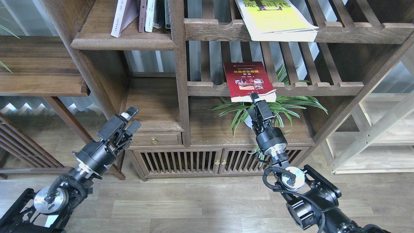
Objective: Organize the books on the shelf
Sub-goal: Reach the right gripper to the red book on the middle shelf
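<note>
1. Looking through the head view, you see the right gripper raised at frame centre, its tip at the overhanging lower edge of the dark red book. It is dark and seen nearly edge-on there, so you cannot tell whether its fingers are parted, or whether it has hold of the book.

2. You find that red book lying flat on the lower slatted rack, centre of frame, its near edge hanging past the scalloped front rail. A spider plant spreads just below it, behind the right arm.

3. You see the yellow-green book at upper right, flat on the upper slatted rack, also overhanging the rail.

4. You see the left gripper at lower left, fingers parted and holding nothing, in front of the small drawer and well apart from any book.

5. You find the solid dark brown shelf at upper left, already carrying a pale-covered book leaning tilted, plus a few upright volumes beside it.

6. Judging progress: roughly a third looks done, if the pale book counts as placed. Two books remain on the racks. The step in hand appears to be taking the red one; moving it up and left to the solid shelf, then the yellow-green one, is still ahead.
</note>
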You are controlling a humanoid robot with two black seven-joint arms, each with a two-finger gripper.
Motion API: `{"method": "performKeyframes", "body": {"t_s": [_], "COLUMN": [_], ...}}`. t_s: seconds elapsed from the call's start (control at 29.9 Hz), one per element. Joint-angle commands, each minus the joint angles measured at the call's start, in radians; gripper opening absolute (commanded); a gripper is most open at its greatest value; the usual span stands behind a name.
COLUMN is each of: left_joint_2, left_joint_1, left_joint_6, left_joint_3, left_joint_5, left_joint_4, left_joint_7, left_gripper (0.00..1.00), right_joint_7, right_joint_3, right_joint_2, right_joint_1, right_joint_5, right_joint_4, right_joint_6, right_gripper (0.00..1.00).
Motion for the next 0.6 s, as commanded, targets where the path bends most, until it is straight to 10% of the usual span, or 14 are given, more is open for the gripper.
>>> {"method": "performKeyframes", "body": {"t_s": [0.0,0.57], "left_joint_2": [0.000,0.003], "left_joint_1": [0.002,0.006], "left_joint_6": [0.000,0.000], "left_joint_3": [-0.003,-0.023], "left_joint_5": [0.000,0.000], "left_joint_4": [-0.001,-0.003], "left_joint_7": [-0.001,-0.001], "left_gripper": [0.99,0.99], "right_joint_7": [0.001,-0.001], "right_joint_3": [0.003,-0.046], "right_joint_2": [0.000,0.000], "right_joint_1": [0.044,0.130], "right_joint_5": [0.002,0.079], "right_joint_4": [-0.072,-0.129], "right_joint_6": [0.000,0.000], "right_gripper": [0.99,0.99]}}
